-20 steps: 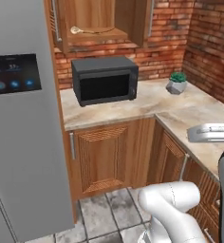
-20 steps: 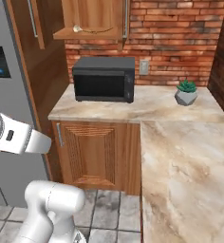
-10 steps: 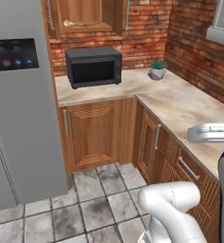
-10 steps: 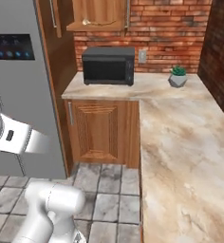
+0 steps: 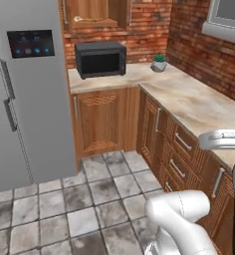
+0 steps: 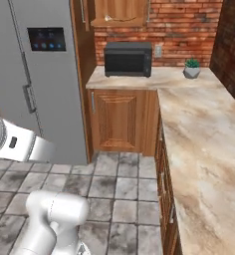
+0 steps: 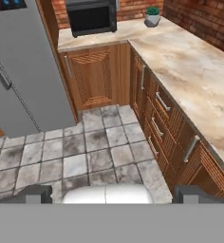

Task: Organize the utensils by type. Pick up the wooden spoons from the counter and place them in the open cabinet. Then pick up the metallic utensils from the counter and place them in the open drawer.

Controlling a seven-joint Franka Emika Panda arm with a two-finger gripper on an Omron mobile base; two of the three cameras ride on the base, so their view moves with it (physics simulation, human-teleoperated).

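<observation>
Whole view shifted versus a second ago: the base has been driven back from the corner, so the microwave (image 5: pixel 100 59) and the potted plant (image 5: pixel 159 63) are now seen farther off and more floor (image 5: pixel 64 209) is taken in. No item is seen moved on its own.

Gripper (image 7: pixel 116 193): the fingertips (image 7: pixel 38 193) are seen spread wide at the bottom of the hand view, one near each lower corner. Nothing is pinched between them. It is held above the grey floor tiles, well apart from the counter (image 7: pixel 194 61).

Counter: an L-shaped beige marble slab, run along the brick back wall and down the right side. The microwave is set on the back leg, under the open upper cabinet (image 5: pixel 94 15). The plant is set in the corner, near the microwave but not touching it.

Cabinet: a pale slim item (image 5: pixel 92 19) is seen lying on its shelf, also caught in the right base view (image 6: pixel 112 18). It is too small to be told for sure as a wooden spoon.

Below the counter, brown wooden doors and narrow drawer fronts with steel bar handles (image 7: pixel 163 102) are seen shut.

Grey fridge (image 5: pixel 25 99) is stood left of the counter, with a dark panel on its door.
</observation>
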